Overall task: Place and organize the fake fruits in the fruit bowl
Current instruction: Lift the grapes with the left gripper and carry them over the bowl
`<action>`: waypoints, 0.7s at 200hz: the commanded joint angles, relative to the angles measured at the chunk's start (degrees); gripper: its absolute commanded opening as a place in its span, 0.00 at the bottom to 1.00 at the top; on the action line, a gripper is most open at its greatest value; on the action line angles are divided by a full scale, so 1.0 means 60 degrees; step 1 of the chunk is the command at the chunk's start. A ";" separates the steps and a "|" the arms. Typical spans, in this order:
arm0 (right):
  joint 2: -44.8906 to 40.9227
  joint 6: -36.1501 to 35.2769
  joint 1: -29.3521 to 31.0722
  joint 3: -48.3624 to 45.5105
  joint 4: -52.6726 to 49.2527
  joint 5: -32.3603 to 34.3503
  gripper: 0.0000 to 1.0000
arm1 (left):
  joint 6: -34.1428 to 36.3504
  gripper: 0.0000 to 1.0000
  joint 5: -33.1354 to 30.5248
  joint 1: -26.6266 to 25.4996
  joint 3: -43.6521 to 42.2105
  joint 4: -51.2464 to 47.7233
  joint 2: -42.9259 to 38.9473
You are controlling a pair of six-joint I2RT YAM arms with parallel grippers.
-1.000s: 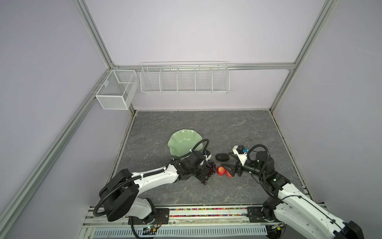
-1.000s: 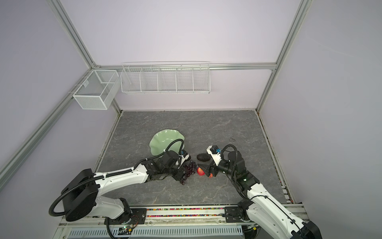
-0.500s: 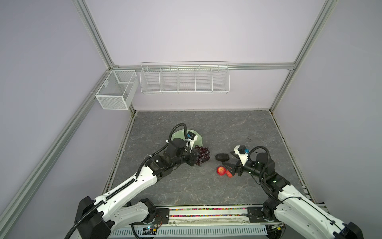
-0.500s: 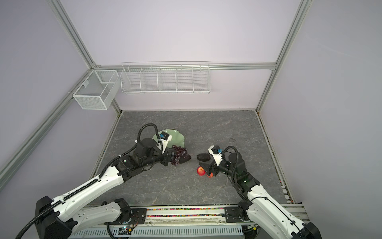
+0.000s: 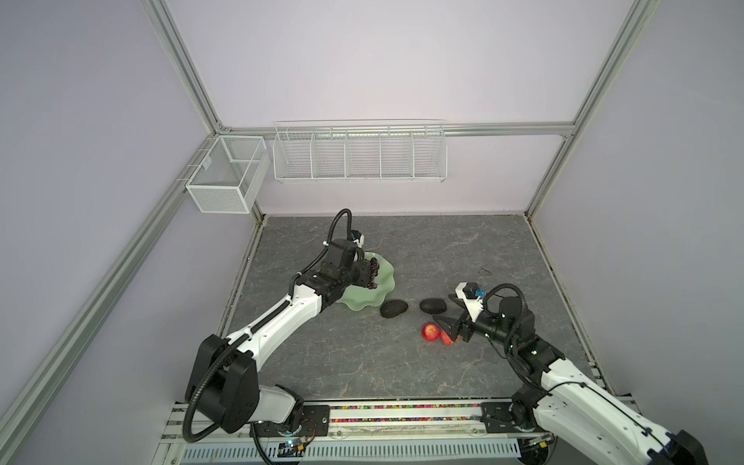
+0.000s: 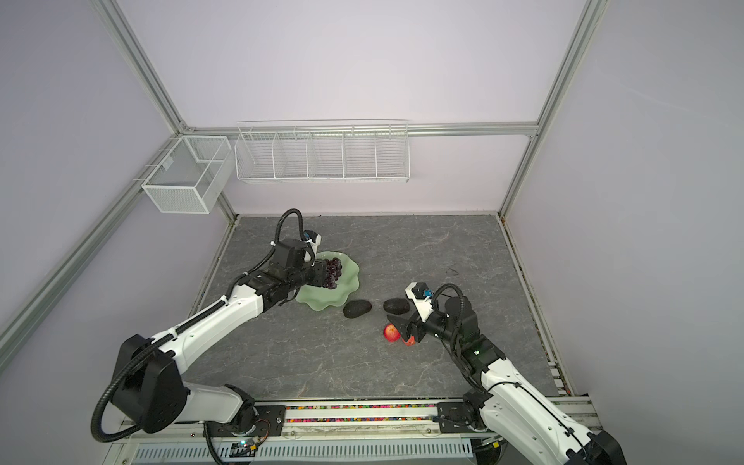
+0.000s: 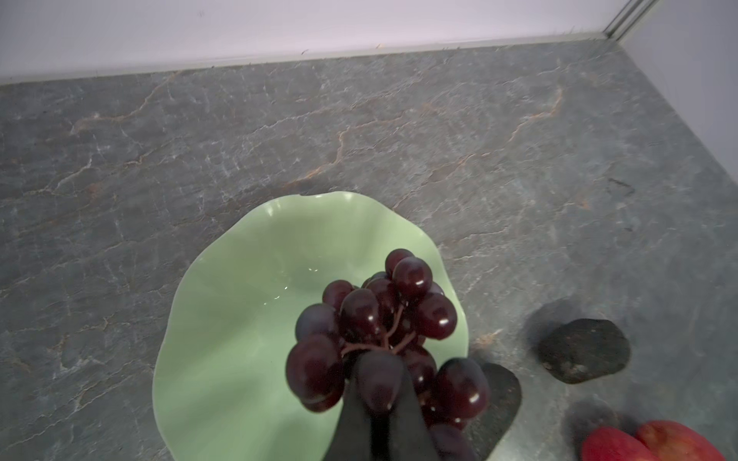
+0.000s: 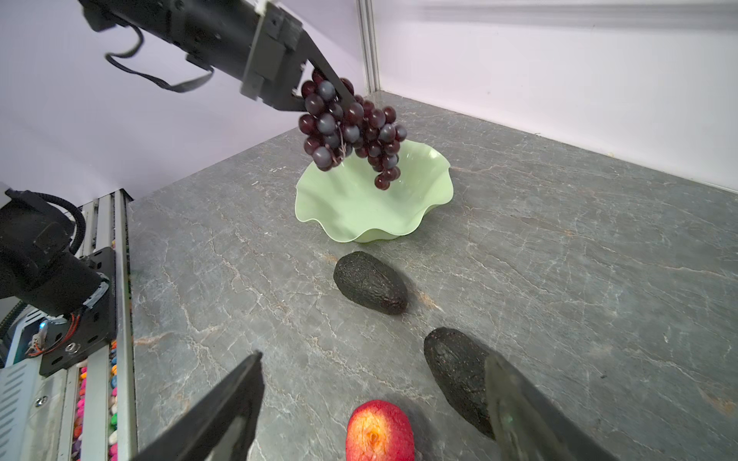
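The left pincer (image 5: 362, 275), clamped on the grapes (image 8: 351, 131), has moved over the bowl (image 8: 359, 215). Only the right wrist view shows them hanging clear; the right pincer (image 8: 373, 359) stands apart by an apple (image 8: 379, 431).

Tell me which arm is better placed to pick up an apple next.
Right: the right gripper, open, is beside the apples; the left gripper is shut on the grape bunch above the bowl.
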 commanded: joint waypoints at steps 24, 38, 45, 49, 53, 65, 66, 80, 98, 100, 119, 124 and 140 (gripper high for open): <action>0.0164 0.0013 0.0047 -0.0105 0.0322 0.0014 0.88 | 0.0192 0.08 -0.0326 0.0121 0.0146 0.0861 0.1174; 0.0162 0.0014 0.0029 -0.0106 0.0319 0.0013 0.88 | 0.0242 0.13 -0.0264 0.0121 0.0390 0.0557 0.1547; 0.0169 0.0013 0.0034 -0.0104 0.0314 0.0026 0.88 | 0.0281 0.17 -0.0216 0.0121 0.0481 0.0466 0.1740; 0.0156 0.0013 0.0041 -0.0104 0.0309 0.0028 0.88 | 0.0296 0.20 -0.0209 0.0119 0.0516 0.0437 0.1842; 0.0156 0.0013 0.0038 -0.0104 0.0306 0.0028 0.88 | 0.0293 0.23 -0.0216 0.0119 0.0546 0.0417 0.1940; 0.0143 0.0013 0.0035 -0.0104 0.0313 0.0041 0.88 | 0.0326 0.31 -0.0233 0.0117 0.0575 0.0445 0.2144; 0.0149 0.0006 0.0028 -0.0104 0.0308 0.0042 0.88 | 0.0324 0.31 -0.0226 0.0119 0.0571 0.0458 0.2157; 0.0164 0.0013 0.0031 -0.0104 0.0313 0.0042 0.88 | 0.0370 0.39 -0.0168 0.0121 0.0505 0.0674 0.2200; 0.0186 0.0017 0.0021 -0.0104 0.0304 0.0055 0.88 | 0.0453 0.46 0.0225 0.0120 0.0372 0.0838 0.1985; 0.0184 0.0003 0.0024 -0.0097 0.0297 0.0064 0.88 | 0.0439 0.46 0.0265 0.0121 0.0357 0.0849 0.1947; 0.0214 -0.0002 0.0021 -0.0090 0.0291 0.0079 0.88 | 0.0815 0.50 0.0732 0.0110 0.0144 0.0869 0.1494; 0.0203 -0.0001 0.0030 -0.0086 0.0297 0.0070 0.88 | 0.0848 0.51 0.0837 0.0112 0.0094 0.0841 0.1356; 0.0221 -0.0001 0.0030 -0.0097 0.0293 0.0110 0.88 | 0.0899 0.55 0.0835 0.0106 -0.0244 0.0998 0.0861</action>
